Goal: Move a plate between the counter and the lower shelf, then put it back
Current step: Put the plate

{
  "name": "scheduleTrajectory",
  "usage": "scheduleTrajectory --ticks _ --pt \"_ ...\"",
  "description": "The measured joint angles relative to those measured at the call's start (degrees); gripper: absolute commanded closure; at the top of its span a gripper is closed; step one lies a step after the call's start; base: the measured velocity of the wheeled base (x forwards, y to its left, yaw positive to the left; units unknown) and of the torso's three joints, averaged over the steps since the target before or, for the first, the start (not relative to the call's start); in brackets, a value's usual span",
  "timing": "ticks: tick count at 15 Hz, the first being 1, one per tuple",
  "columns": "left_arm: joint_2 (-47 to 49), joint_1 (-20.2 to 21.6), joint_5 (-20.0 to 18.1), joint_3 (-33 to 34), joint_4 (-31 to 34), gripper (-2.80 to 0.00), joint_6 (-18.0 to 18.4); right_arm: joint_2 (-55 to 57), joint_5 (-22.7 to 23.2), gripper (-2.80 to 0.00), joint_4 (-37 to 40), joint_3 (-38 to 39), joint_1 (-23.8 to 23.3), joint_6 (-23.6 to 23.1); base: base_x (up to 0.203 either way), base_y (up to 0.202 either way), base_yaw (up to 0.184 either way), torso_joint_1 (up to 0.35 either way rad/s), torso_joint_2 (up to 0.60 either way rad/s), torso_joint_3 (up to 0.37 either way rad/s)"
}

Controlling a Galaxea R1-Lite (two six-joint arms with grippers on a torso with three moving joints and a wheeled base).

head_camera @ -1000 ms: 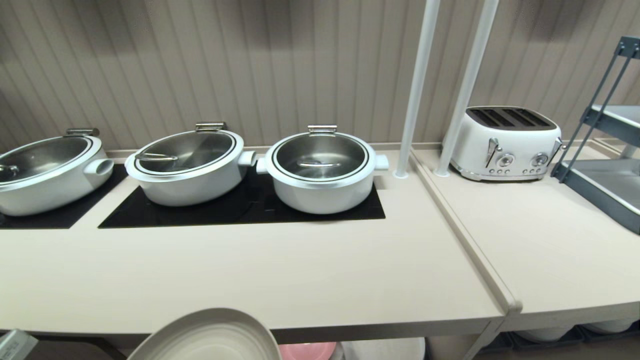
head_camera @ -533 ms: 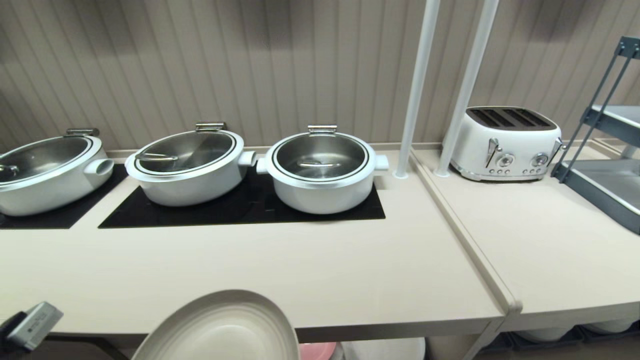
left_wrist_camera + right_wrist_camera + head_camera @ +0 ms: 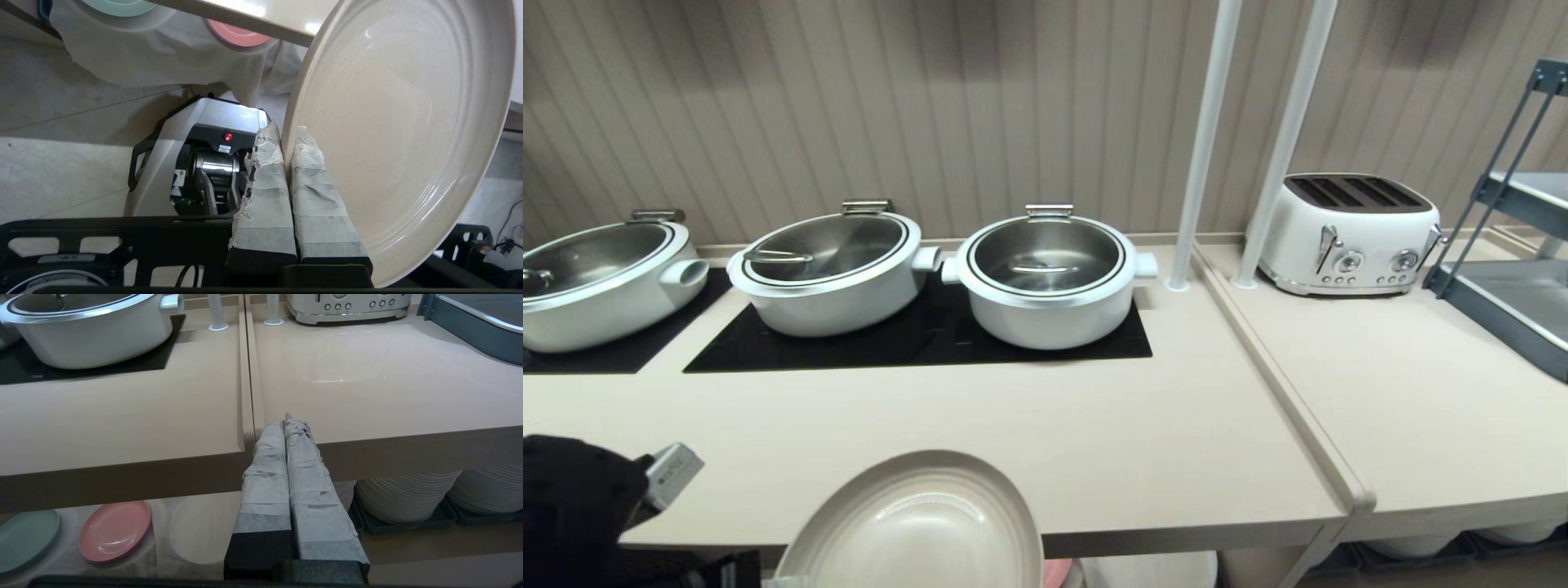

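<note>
Head view, bottom centre: I have the left gripper [image 3: 286,159] clamped on the plate [image 3: 919,527], at the counter [image 3: 1094,441] edge; set-down remains.

Three white pots [image 3: 1045,278] sit on the black cooktop panels [image 3: 915,339] inset in the counter [image 3: 1029,441]; right of them, a white toaster [image 3: 1347,233].

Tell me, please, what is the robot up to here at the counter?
The left gripper is shut on the rim of the cream plate, holding it tilted at the counter's front edge, above the cloth-draped lower shelf. The plate is not on the counter yet. The right gripper is shut and empty, parked before the counter edge.
</note>
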Motion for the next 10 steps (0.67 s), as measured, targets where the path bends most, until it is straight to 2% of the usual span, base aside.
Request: scheduleTrajectory --ticks 2,7,10 --pt "4.6 1.4 -0.3 -1.5 -2.7 0.00 0.1 0.0 0.0 0.00 0.0 0.0 0.0 0.0 0.000 0.000 0.000 0.000 0.00 0.000" --pt "19.6 8.8 -2.9 -7.9 -11.5 0.00 2.3 0.0 0.0 0.00 0.0 0.0 0.0 0.0 0.000 0.000 0.000 0.000 0.00 0.000" --pt "28.0 12.3 -5.0 -13.1 -13.6 0.00 4.3 0.0 0.0 0.00 0.0 0.0 0.0 0.0 0.000 0.000 0.000 0.000 0.00 0.000"
